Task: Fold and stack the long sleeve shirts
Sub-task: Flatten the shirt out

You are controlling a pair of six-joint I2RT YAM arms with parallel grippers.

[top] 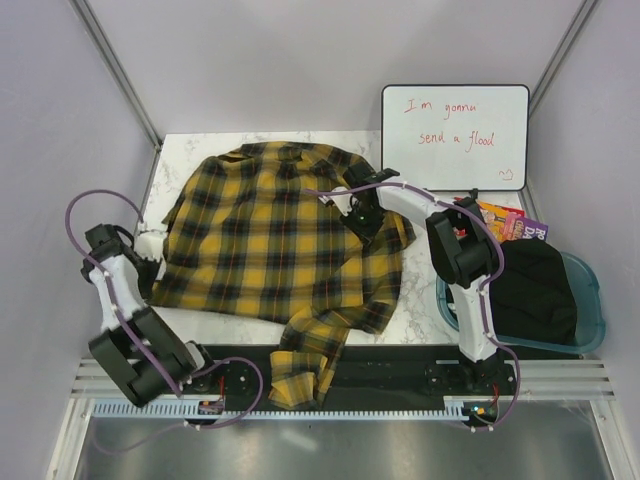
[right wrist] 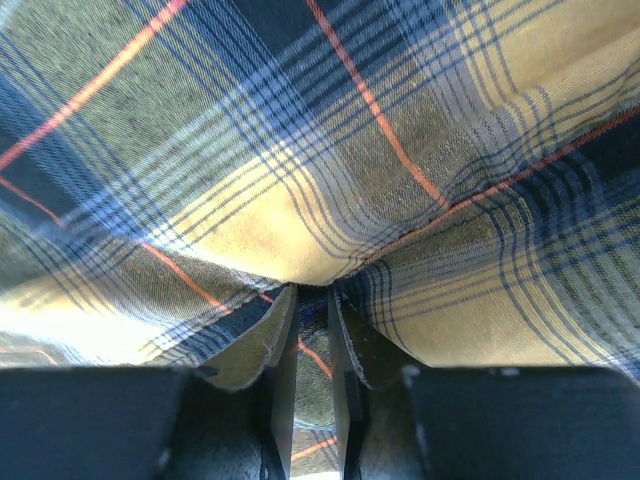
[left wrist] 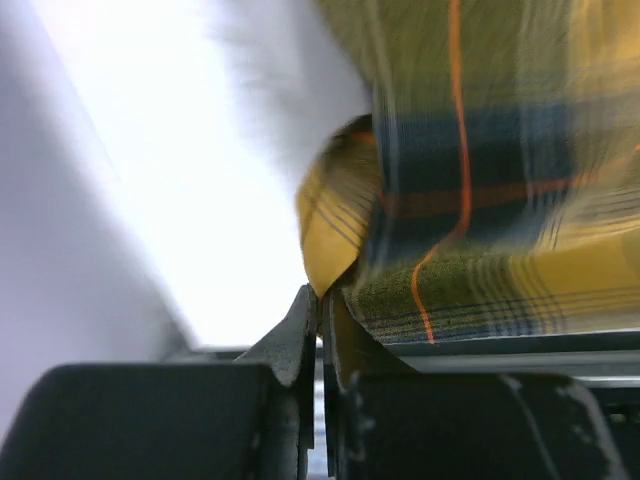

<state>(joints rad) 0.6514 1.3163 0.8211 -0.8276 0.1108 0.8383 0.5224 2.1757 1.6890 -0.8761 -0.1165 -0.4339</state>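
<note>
A yellow-and-black plaid long sleeve shirt [top: 270, 235] lies spread on the white table [top: 180, 150], collar at the far side. One sleeve [top: 305, 365] hangs over the near edge. My left gripper [top: 150, 262] is at the shirt's left edge, shut on a fold of the plaid cloth [left wrist: 335, 225]. My right gripper [top: 362, 222] is at the shirt's right side, shut on a pinch of the cloth [right wrist: 320, 285]; plaid fills the right wrist view.
A whiteboard [top: 455, 135] with red writing stands at the back right. A blue tub [top: 590, 310] holding a black garment [top: 535, 290] sits at the right edge. Colourful packets [top: 510, 222] lie behind it. Grey walls close in both sides.
</note>
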